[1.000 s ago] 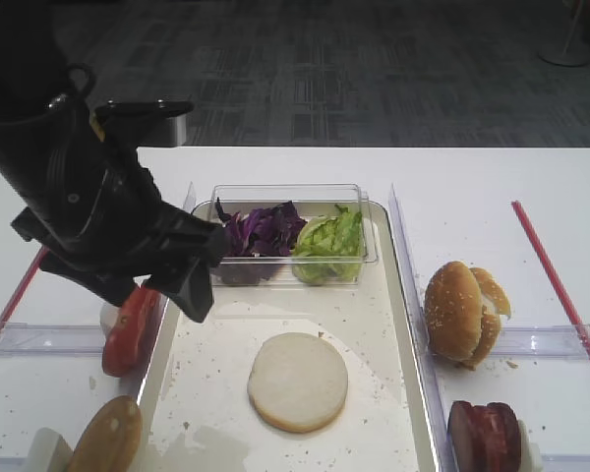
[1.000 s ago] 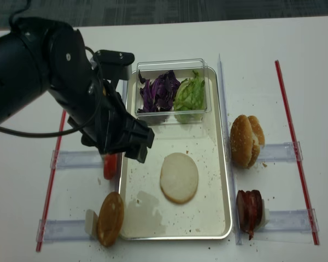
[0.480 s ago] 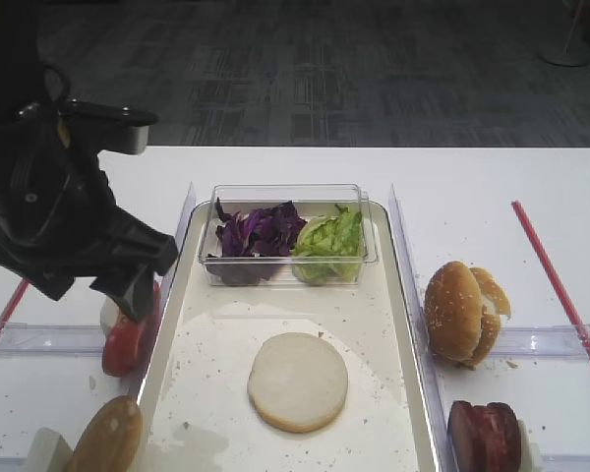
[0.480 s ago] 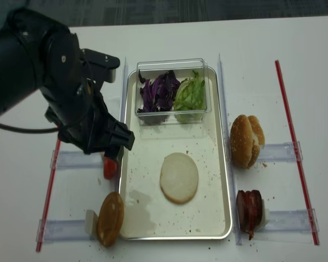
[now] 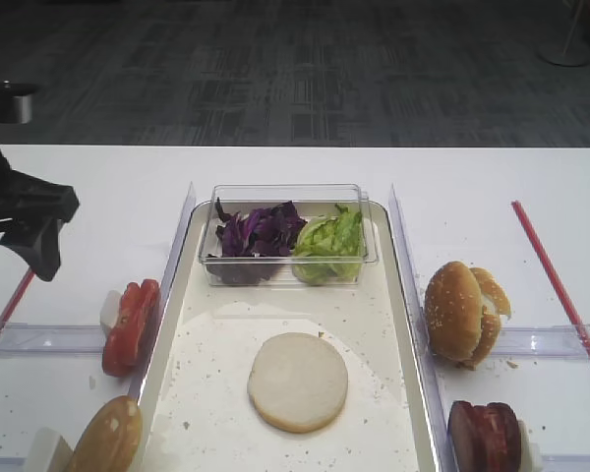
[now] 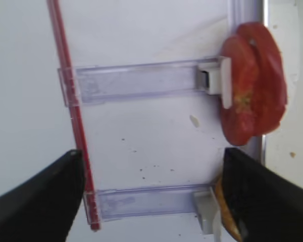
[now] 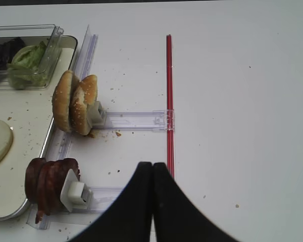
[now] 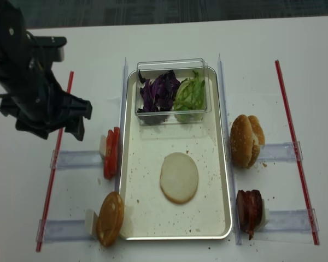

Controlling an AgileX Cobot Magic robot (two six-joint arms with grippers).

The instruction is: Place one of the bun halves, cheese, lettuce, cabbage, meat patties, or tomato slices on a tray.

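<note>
A pale flat bun half (image 5: 298,381) lies alone on the tray (image 5: 216,334), toward its near end. My left gripper (image 6: 151,199) hovers open and empty over the table left of the tray, its jaws wide apart. The tomato slices (image 6: 252,91) stand on edge to its right, beside the tray's rim. Purple cabbage (image 5: 259,231) and green lettuce (image 5: 326,241) fill a clear box at the tray's far end. Meat patties (image 7: 48,184) stand right of the tray. My right gripper (image 7: 152,166) is part open and empty near them. No cheese is in view.
Sesame buns (image 5: 462,313) stand on a clear rail right of the tray. A golden-brown domed bun half (image 8: 110,218) stands at the tray's near left corner. Red strips (image 8: 57,153) (image 7: 168,101) run along both sides. My left arm (image 8: 33,82) looms over the table's left.
My left arm has swung left, away from the tray's left edge, uncovering the tomato slices. Its jaws have stayed wide. The bun half has not moved.
</note>
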